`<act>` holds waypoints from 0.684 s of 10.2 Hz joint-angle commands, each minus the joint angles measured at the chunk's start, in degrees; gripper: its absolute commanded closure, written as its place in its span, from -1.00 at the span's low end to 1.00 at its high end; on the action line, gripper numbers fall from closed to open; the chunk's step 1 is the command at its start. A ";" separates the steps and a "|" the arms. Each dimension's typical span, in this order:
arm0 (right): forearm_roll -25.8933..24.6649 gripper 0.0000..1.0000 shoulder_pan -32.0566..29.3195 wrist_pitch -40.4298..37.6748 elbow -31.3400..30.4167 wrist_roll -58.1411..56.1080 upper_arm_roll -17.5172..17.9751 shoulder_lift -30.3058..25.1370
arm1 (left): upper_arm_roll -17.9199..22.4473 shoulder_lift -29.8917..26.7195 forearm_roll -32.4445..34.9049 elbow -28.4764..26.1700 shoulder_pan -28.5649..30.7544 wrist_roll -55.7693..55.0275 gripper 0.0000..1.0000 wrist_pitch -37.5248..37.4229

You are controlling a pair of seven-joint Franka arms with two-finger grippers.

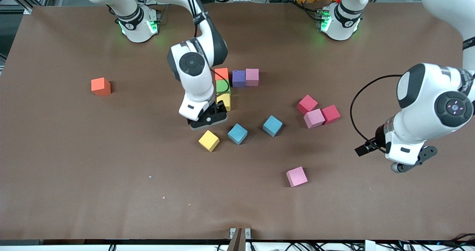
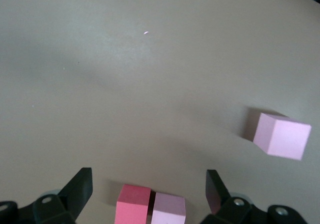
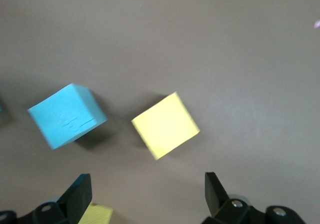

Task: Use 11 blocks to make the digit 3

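Note:
A partial figure stands mid-table: an orange block (image 1: 221, 73), a purple block (image 1: 239, 78) and a pink block (image 1: 252, 76) stand in a row. A green block (image 1: 222, 86) and a yellow block (image 1: 225, 101) run from the orange one toward the front camera. My right gripper (image 1: 207, 119) hangs open and empty beside that yellow block (image 3: 95, 215). A loose yellow block (image 3: 165, 125) and a light blue block (image 3: 66, 115) lie just past its fingers. My left gripper (image 2: 149, 189) is open, empty and raised toward the left arm's end of the table.
Loose on the brown table: a yellow block (image 1: 209, 140), two light blue blocks (image 1: 237, 134) (image 1: 272, 125), a cluster of red (image 1: 307, 104), pink (image 1: 314, 118) and red (image 1: 330, 114), a lone pink block (image 1: 296, 176), and an orange-red block (image 1: 101, 86) toward the right arm's end.

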 commanded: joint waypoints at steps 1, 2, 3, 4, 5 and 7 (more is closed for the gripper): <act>-0.59 -1.00 -5.90 6.48 2.46 -8.39 4.79 4.46 | 0.06 1.84 5.14 0.57 -0.54 -4.24 -1.00 0.51; -0.67 -1.00 -10.81 10.17 2.64 -9.81 10.30 5.87 | 0.06 2.89 5.15 0.65 -0.54 -4.77 -1.00 1.73; -0.68 -1.00 -16.34 12.38 3.60 -10.17 16.62 6.49 | 0.15 3.77 5.15 0.65 -0.54 -5.21 -1.00 3.22; -1.02 -1.00 -19.87 13.19 5.00 -11.22 21.21 7.63 | 0.06 5.00 5.15 0.65 -0.54 -7.74 -1.00 5.15; -0.94 -1.00 -20.43 13.20 5.97 -12.19 22.12 8.60 | 0.15 6.06 5.33 0.65 -1.15 -9.76 -1.00 6.30; -0.94 -1.00 -20.18 13.81 6.50 -13.60 22.40 9.66 | 0.23 6.85 5.59 0.65 -1.68 -10.40 -1.00 7.10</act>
